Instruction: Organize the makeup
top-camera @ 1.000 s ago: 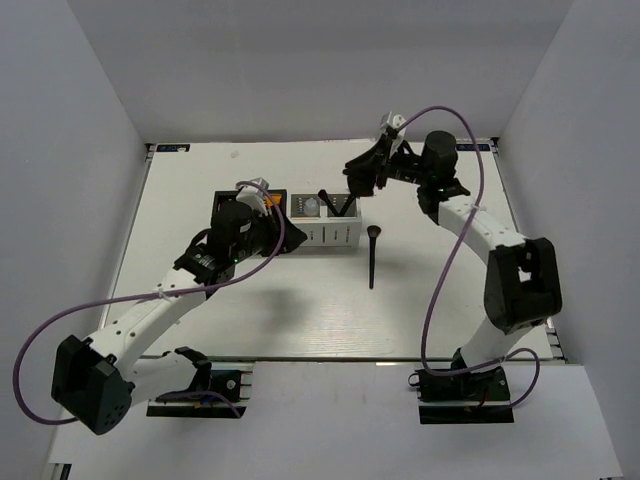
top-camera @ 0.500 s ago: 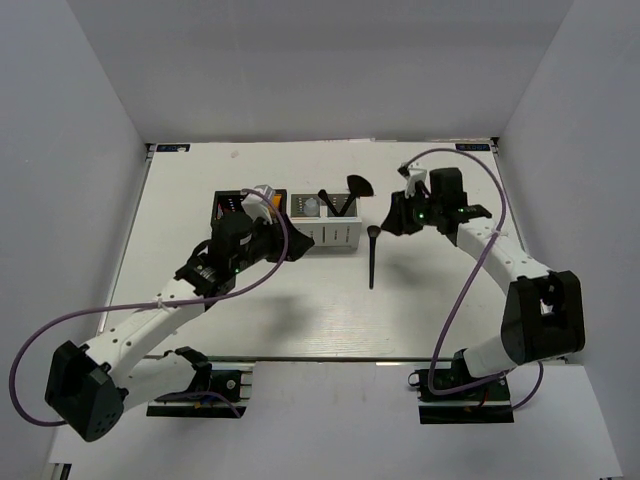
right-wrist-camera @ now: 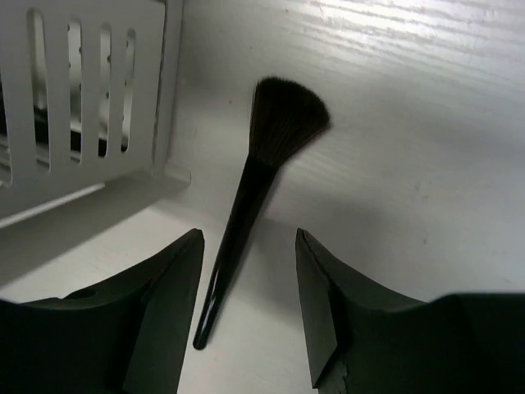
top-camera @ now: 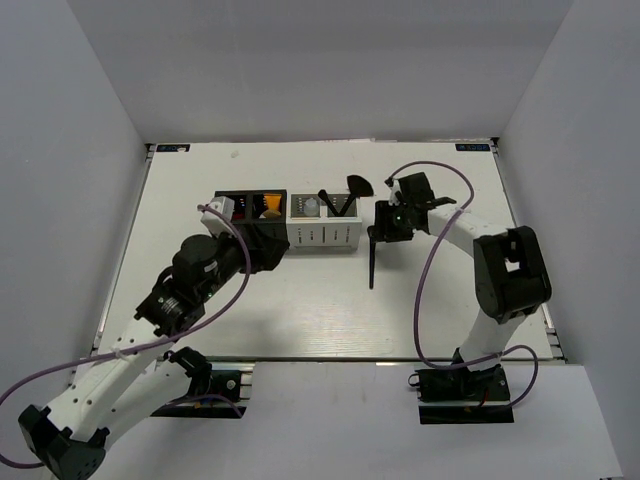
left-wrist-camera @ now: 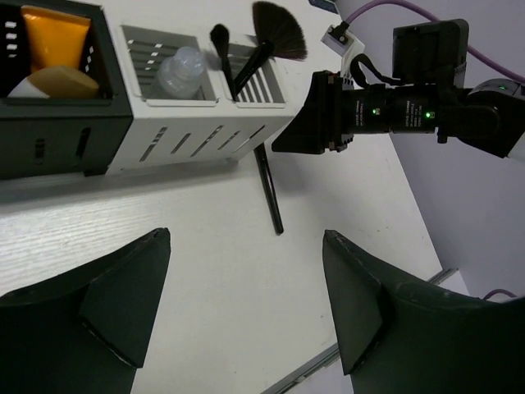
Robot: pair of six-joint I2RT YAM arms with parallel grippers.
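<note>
A loose black brush point(top-camera: 372, 258) lies on the table right of the white organizer point(top-camera: 325, 236). My right gripper point(top-camera: 385, 222) hovers open over it, and its handle point(right-wrist-camera: 238, 238) runs between the fingers without touching them. A fan brush point(top-camera: 358, 185), a smaller brush point(left-wrist-camera: 220, 39) and the clear bottle point(left-wrist-camera: 179, 70) stand in the white organizer. The orange tube point(left-wrist-camera: 56, 33) and the white egg-shaped piece point(left-wrist-camera: 57, 80) sit in the black organizer point(top-camera: 228, 198). My left gripper point(left-wrist-camera: 246, 238) is open and empty, in front of the boxes.
The two organizers stand side by side at mid-table. The right arm's wrist point(left-wrist-camera: 385, 111) shows to the right of the white box in the left wrist view. The table's near edge point(left-wrist-camera: 303, 373) runs well in front of my left fingers. White walls enclose the table.
My right gripper left the fan brush in the white organizer, came down over the loose brush and opened. My left gripper pulled back from the black organizer and opened wider.
</note>
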